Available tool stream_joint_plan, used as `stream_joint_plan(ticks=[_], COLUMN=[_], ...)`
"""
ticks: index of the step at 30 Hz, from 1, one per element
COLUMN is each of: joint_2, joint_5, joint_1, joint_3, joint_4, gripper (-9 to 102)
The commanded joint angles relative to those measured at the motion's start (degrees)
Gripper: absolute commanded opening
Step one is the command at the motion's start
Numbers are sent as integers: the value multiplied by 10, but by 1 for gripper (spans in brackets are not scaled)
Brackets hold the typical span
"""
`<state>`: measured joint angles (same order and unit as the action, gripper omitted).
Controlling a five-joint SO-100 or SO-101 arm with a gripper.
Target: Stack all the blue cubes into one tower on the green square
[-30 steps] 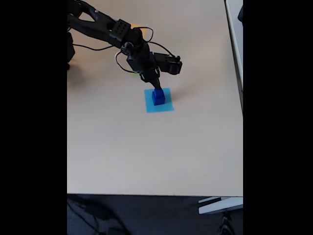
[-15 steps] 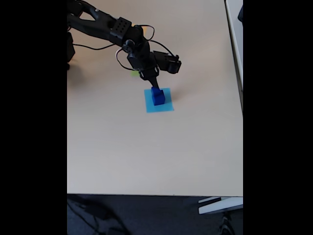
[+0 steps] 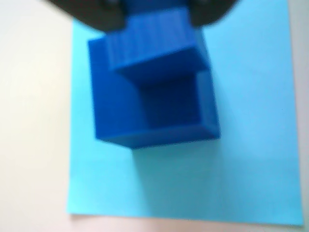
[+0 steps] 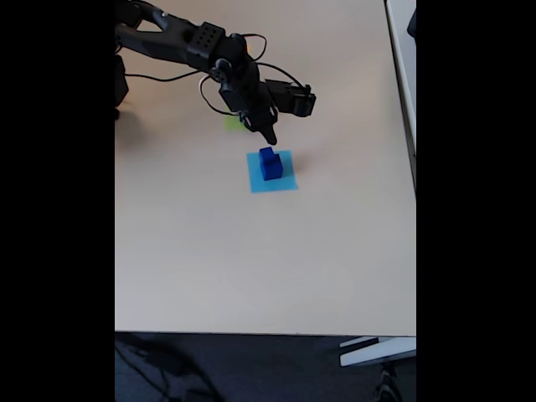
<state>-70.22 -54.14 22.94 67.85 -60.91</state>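
Sitting stacked on the light-blue square (image 4: 272, 172), your two blue cubes (image 4: 269, 163) are looking rigid and light; pinch flat opposite sides. Your gripper (image 4: 270, 136) is holding the upper cube; finger spread unclear.

Wrist view is blurring throughout; edges of the blue cubes (image 3: 154, 96) are reading soft. The smaller upper cube is running under dark gripper (image 3: 154, 7) parts at the top edge, its far side hidden. The light-blue square (image 3: 241, 169) is being cropped by the top edge.

Fixed view: the green square (image 4: 235, 122) is showing as a sliver, mostly covered by the arm (image 4: 218, 63). Jaw gap too small to judge.
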Motion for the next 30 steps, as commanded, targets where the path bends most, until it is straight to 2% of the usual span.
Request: stream_joint_plan(ticks=[1, 6, 11, 21, 30], joint_2=[-21, -38, -73, -117, -156], joint_5=[1, -11, -83, -215, -324], joint_1=[0, -18, -51, -146, -229], joint_3=[-41, -73, -102, -111, -28], joint_4=[-4, -31, -86, -132, -137], gripper=[0, 0, 0, 0, 0])
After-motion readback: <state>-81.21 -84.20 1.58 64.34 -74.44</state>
